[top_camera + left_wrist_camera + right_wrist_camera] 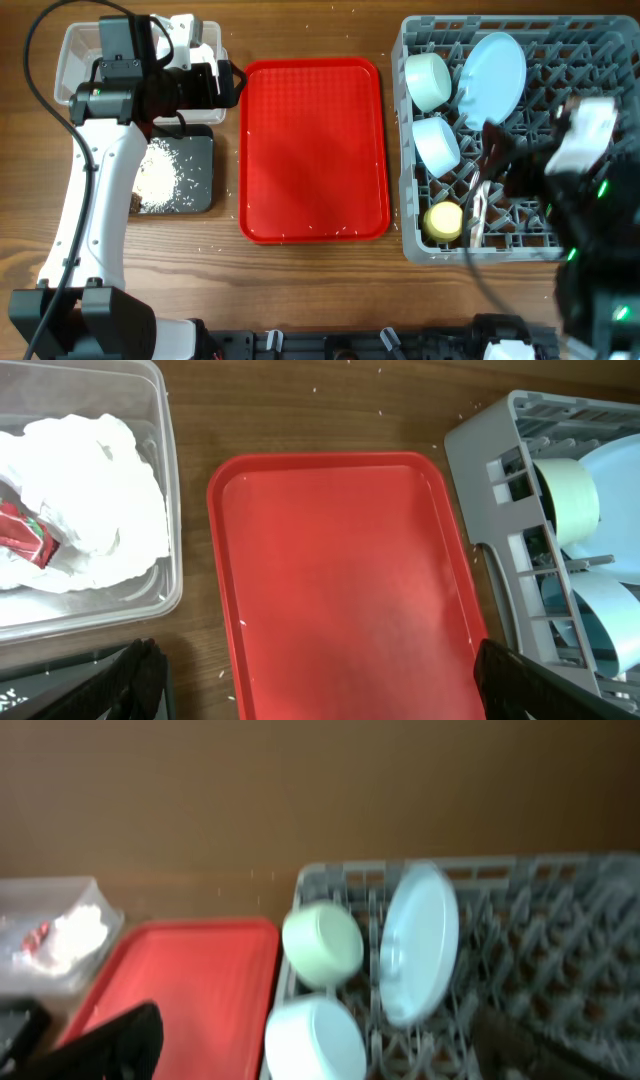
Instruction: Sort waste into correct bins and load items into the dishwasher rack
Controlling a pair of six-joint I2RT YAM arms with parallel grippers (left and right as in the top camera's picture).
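Motion blur over the right arm [585,150] partly hides white cutlery [480,215] in the grey dishwasher rack [580,60], so the pieces cannot be counted. The rack holds one pale blue plate [492,75] on edge, one pale green bowl [428,80], one pale blue bowl [437,143] and one yellow cup [444,221]. The clear tub [172,510], cut off at the frame edge, contains one crumpled napkin [100,480] and one red wrapper [25,535]. Rice scraps [160,175] lie in the black tray [200,170]. The left jaws and right jaws are spread wide and empty.
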